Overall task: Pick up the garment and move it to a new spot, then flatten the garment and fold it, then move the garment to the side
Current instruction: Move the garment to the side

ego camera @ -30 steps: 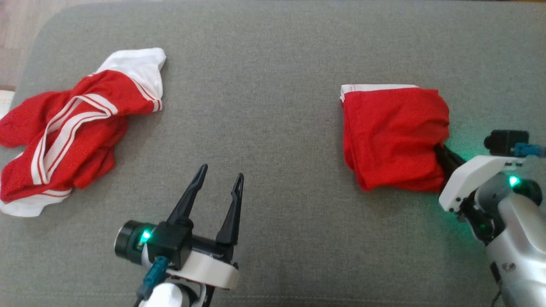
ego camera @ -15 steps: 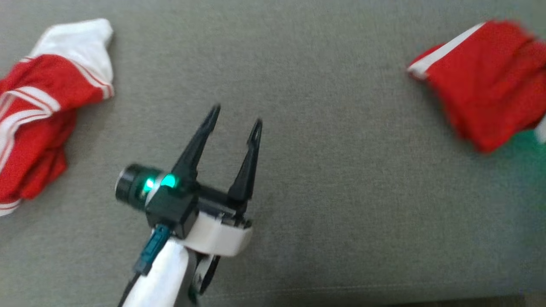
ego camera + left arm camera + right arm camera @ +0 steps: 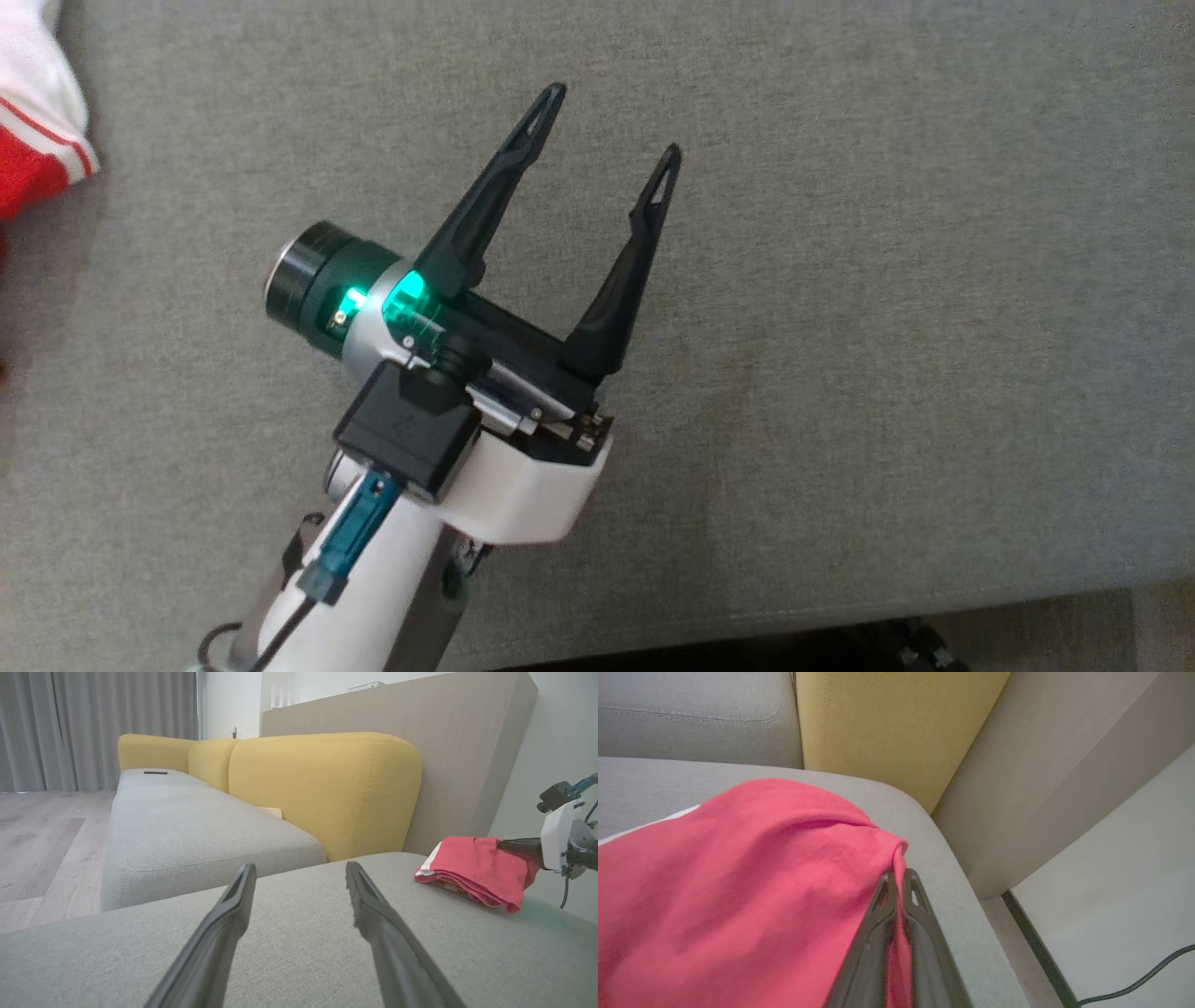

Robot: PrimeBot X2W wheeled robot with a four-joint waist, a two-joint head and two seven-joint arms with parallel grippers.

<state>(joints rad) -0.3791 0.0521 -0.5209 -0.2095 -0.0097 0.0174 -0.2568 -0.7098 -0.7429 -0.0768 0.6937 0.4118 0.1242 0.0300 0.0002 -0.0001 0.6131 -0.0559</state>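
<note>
My right end effector, bottom centre of the right wrist view: fingers together, clamped on a pinched ridge of the folded red garment, which spreads over the lower left of that frame. In the left wrist view the same garment sits at the right edge. Its far end appears drawn up toward the grip, and its near end, with the white band, lies low against the grey seat. Beyond it stand the rounded corner of the seat and the yellow backrest. My left end effector, centre of the head view: fingers wide apart, holding nothing, above bare seat.

Change over the last second: the head camera has swung, so I discount the shift of the whole frame. Even so, the folded garment travelled from the middle right of the head view right out of the frame. Meanwhile the crumpled red and white garment lay still, shifted only by the camera's swing to the upper left edge. I read this as the folded garment being carried sideways in my right grip.

Meaning for the task: folding looks finished, and I judge the last step, moving the garment to the side, to be under way, with the release not yet done
</note>
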